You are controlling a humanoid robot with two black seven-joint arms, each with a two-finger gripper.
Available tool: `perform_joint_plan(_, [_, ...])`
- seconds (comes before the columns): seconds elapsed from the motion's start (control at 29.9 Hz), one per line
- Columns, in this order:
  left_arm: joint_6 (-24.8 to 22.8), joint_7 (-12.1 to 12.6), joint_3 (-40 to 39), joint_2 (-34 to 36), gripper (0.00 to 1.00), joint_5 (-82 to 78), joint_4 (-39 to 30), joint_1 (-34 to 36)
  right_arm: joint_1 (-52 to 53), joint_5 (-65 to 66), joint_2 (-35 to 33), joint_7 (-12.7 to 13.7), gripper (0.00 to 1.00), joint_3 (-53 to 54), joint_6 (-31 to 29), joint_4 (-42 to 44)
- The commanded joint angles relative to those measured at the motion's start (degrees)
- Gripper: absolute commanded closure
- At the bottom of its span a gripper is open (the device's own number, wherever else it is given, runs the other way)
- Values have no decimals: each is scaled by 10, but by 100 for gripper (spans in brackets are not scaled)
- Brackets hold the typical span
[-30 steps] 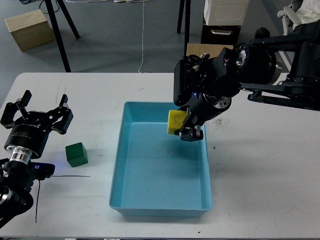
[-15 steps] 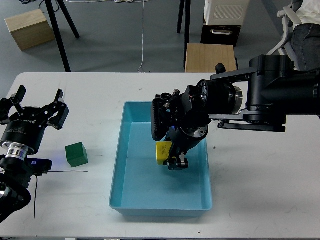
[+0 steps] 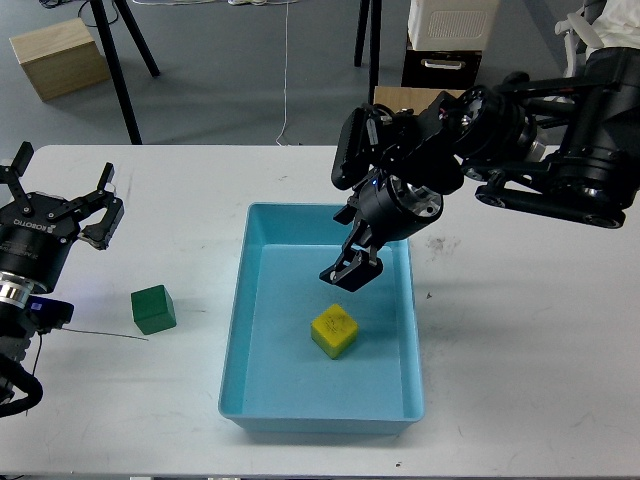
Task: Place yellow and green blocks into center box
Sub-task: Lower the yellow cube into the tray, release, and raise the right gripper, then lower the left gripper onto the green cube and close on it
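The yellow block (image 3: 334, 332) lies on the floor of the light blue center box (image 3: 240, 300), a little below the middle of the frame and turned so one corner points toward the bottom edge. Nothing touches it.

My right tool (image 3: 350, 268) hangs above the box, up and slightly right of the yellow block and clear of it. It holds nothing. Its dark fingers point down and to the left into the box, but they overlap from this angle, so I cannot tell how far apart they stand. The arm behind it runs off toward the upper right of the frame, its bulky black joints over the far rim of the box.

The green block (image 3: 153, 308) sits on the white counter (image 3: 520, 380) at the left of the frame, outside the box and well apart from its left wall. A thin black cable (image 3: 110, 336) sticks out from my left arm just below and left of it.

My left tool (image 3: 55, 197) is at the far left edge of the frame, above and to the left of the green block and apart from it. Its fingers are spread wide, with nothing between them.

Beyond the counter, at the top of the frame, a wooden crate (image 3: 58, 56) stands on the grey floor at the upper left.
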State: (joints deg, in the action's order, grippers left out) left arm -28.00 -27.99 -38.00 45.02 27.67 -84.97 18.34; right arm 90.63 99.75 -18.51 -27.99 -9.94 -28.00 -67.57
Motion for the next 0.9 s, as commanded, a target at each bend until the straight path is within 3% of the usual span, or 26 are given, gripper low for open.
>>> perform_joint_plan(0.0, [19,0,-1,51,0,-151,14,25,-6,-24,-19,0,2,61,0,12])
perform_joint_plan(0.2, [134,0,-1,111,0,-427,66,125,-62,-125,-51,0,2,206,0,79])
perform_joint_plan(0.37, [128,0,8,119,0,-659,161,219,-141,-208,-42,0,2,340,29,90])
perform_joint_plan(0.47, [106,0,-5,115,1,-943,160,236,-192,-238,-48,0,2,381,71,88])
perform_joint_plan(0.57, [123,0,-5,105,5,-1157,145,243,-240,-296,-72,0,2,417,95,86])
perform_joint_plan(0.74, [182,0,2,111,4,-1270,91,246,-303,-480,-133,0,2,446,152,83])
perform_joint_plan(0.87, [182,0,11,118,3,-1356,41,242,-346,-671,-221,0,2,436,165,58])
